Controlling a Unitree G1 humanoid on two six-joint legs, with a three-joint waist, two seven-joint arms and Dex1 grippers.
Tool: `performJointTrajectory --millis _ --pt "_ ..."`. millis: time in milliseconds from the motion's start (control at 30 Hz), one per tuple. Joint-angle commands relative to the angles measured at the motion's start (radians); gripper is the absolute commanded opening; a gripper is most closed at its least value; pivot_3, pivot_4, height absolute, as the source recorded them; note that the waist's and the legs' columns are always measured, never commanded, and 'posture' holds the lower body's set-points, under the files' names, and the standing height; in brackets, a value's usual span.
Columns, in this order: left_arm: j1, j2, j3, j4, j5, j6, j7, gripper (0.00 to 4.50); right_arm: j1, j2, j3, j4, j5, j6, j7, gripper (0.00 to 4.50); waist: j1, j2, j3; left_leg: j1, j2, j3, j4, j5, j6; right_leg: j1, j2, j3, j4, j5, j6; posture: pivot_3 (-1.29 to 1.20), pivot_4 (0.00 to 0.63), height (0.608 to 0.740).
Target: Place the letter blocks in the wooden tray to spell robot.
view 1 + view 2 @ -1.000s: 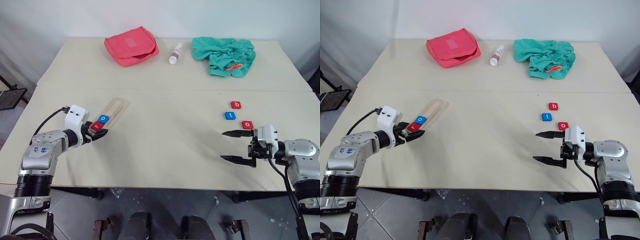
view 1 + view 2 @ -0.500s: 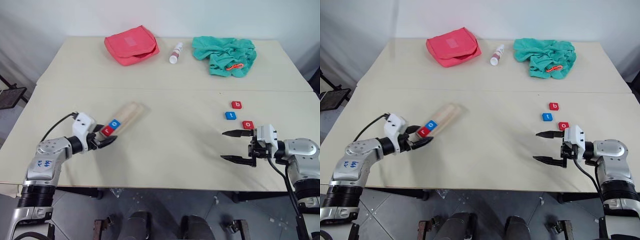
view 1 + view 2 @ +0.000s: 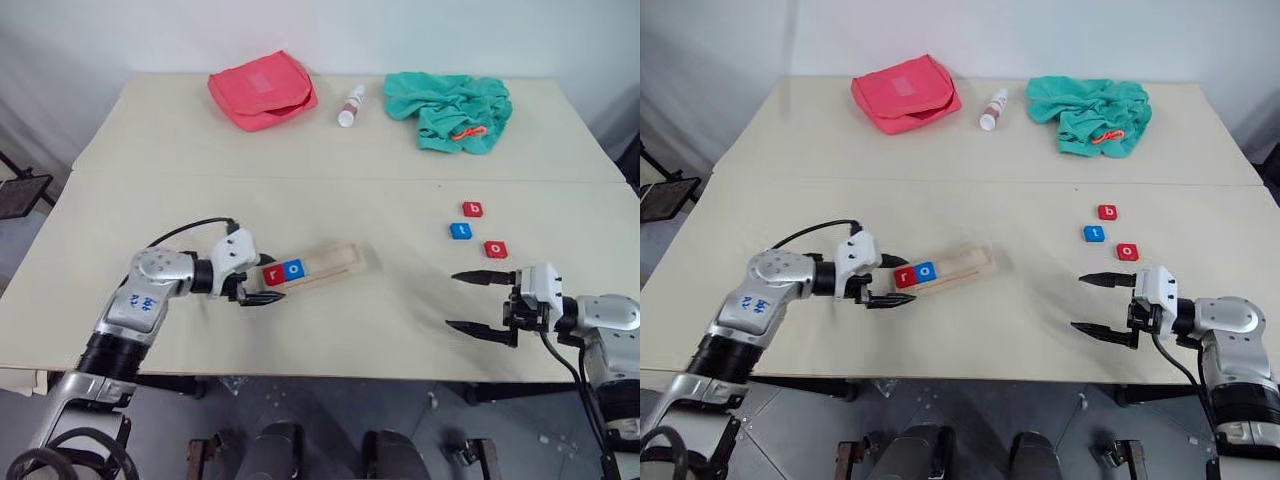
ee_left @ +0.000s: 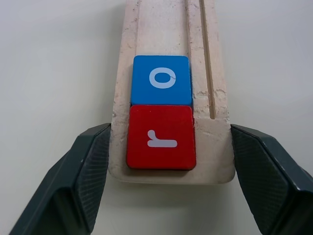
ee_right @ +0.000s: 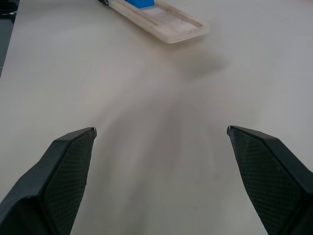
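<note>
tray: long pale rough-grained wood strip with a lengthwise groove, held up off the cream table at front left, its near end clasped between the left gripper's black ribbed fingers. in it, at that end, a red square block lettered white "r", and touching it a blue block lettered "o". three flat blocks lay loose on the table at right, well apart from the tray: red "b", blue "t", red "o". right gripper: fingers spread wide, empty, near the red "o". at the far edge: a red fabric pouch, a small white bottle, label unreadable, and a crumpled teal cloth.
</note>
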Motion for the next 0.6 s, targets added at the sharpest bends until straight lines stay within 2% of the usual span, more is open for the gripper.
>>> performJointTrajectory --millis 33,267,600 --pt "-0.047 -0.024 -0.029 0.020 0.020 -0.038 -0.037 3.40 0.034 -0.009 -0.049 -0.067 0.029 0.011 -0.029 4.50 -0.003 0.000 0.000 0.000 0.000 0.000 0.000 0.000 0.000 0.000 0.000 0.000 0.000 0.000 0.000 0.00 0.150 0.740" --pt "-0.145 -0.133 -0.119 0.137 0.075 -0.086 -0.095 3.40 0.150 -0.020 -0.122 -0.153 0.049 0.018 -0.080 4.50 0.007 -0.001 0.000 -0.001 -0.001 0.001 0.002 0.000 0.000 0.000 -0.001 -0.002 0.001 0.000 0.000 0.00 0.150 0.740" --pt "-0.190 -0.203 -0.163 0.163 0.121 -0.037 -0.106 3.40 0.199 -0.011 -0.156 -0.199 0.068 0.016 -0.107 4.50 0.003 -0.002 0.001 -0.001 -0.001 0.000 0.002 0.000 0.001 0.001 -0.001 -0.002 0.000 0.000 0.000 0.00 0.150 0.740"
